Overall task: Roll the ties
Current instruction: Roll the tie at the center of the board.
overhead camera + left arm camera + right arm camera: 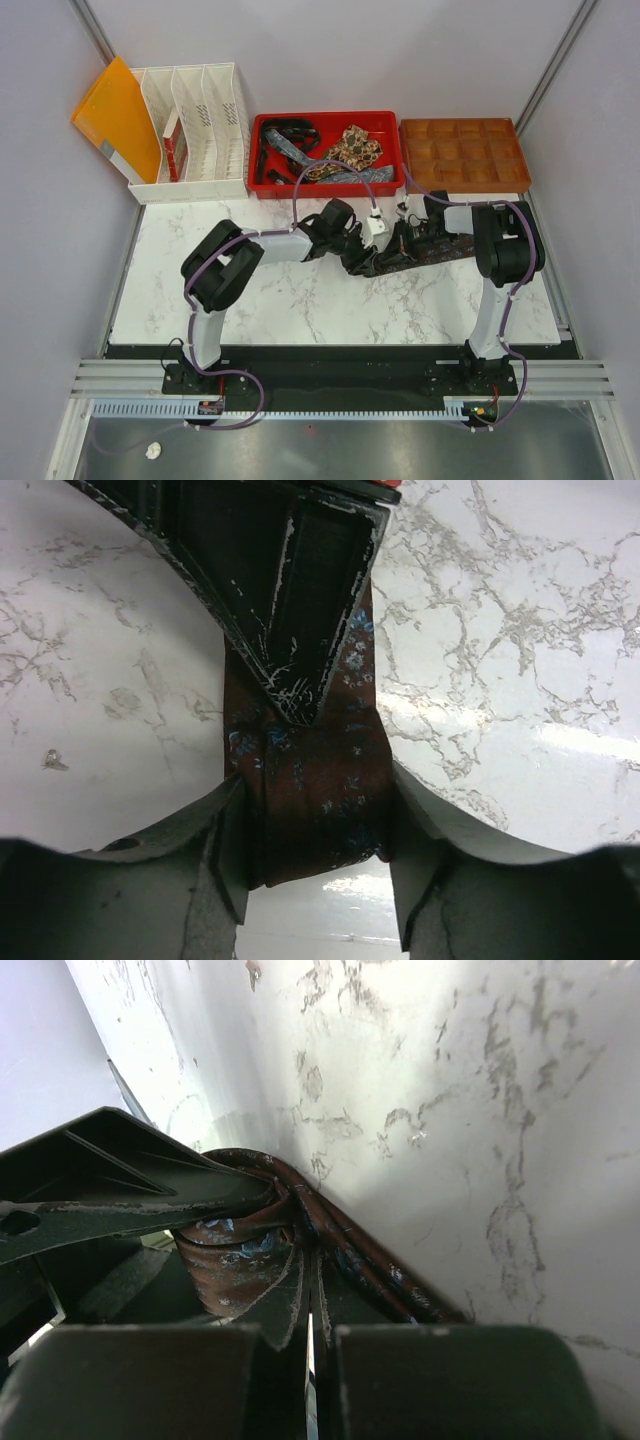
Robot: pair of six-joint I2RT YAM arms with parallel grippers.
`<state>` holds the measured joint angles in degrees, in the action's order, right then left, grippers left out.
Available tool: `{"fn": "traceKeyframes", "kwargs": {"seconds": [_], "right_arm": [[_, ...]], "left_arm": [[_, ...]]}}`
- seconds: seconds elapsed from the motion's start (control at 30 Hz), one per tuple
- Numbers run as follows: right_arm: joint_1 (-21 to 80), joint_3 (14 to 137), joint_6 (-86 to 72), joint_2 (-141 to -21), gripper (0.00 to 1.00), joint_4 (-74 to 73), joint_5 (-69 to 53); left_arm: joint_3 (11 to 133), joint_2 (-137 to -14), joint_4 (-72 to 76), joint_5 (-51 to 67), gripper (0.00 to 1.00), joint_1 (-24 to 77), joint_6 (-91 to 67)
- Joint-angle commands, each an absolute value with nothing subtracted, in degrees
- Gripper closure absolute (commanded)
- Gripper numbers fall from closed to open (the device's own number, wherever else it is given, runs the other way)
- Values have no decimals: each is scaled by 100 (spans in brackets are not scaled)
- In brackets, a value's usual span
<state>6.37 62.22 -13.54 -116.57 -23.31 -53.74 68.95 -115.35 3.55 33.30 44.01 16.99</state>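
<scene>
Maroon necktie (320, 780), soft weave dotted with small blue flowers, lies on the marbled worktop (300, 300) just in front of the red tray (330, 116), one end coiled and clenched in the left pincer, right pincer grasping the strip edgewise; rolling looks under way, next turn needing even tension
</scene>
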Motion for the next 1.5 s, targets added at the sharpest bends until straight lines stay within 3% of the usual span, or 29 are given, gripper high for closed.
{"fn": "traceKeyframes", "kwargs": {"seconds": [0.0, 0.13, 0.2, 0.33, 0.6, 0.7, 0.9, 1.23, 1.33, 1.37, 1.4, 1.47], "right_arm": [[703, 5950, -1098, -11839, 100, -2224, -4262], [896, 5836, -1432, -11734, 100, -1874, -4420], [1001, 5818, -1731, -11725, 100, -1758, -4543], [1011, 5915, -2022, -11672, 87, -1564, -4737], [545, 6144, -2206, -11216, 53, -1784, -5326], [527, 6056, -2302, -11014, 46, -1793, -5440], [571, 5828, -2689, -10793, 44, -1495, -5625], [888, 5476, -2839, -11056, 52, -950, -5467], [888, 5467, -2804, -11101, 69, -932, -5475], [888, 5441, -2786, -11101, 86, -932, -5458], [888, 5423, -2760, -11074, 94, -940, -5441], [862, 5397, -2646, -11074, 100, -975, -5344]], "left_arm": [[7268, -11610, -235, 2946, 51, 4447, 1494], [7821, -11619, -1682, 2471, 60, 4447, 2063], [8234, -11750, -2282, 2321, 70, 4456, 2336], [8998, -12181, -3836, 1891, 79, 4456, 3074], [9184, -12559, -4289, 1811, 80, 4544, 3437], [9281, -12630, -4289, 1784, 80, 4588, 3437], [9395, -12770, -4298, 1714, 77, 4605, 3454], [9430, -12876, -4263, 1688, 71, 4606, 3445], [9439, -12911, -4263, 1635, 69, 4605, 3463], [9448, -12920, -4245, 1626, 67, 4605, 3472], [9440, -12903, -4236, 1609, 65, 4605, 3446], [9413, -12867, -4149, 1617, 59, 4571, 3375]]}}
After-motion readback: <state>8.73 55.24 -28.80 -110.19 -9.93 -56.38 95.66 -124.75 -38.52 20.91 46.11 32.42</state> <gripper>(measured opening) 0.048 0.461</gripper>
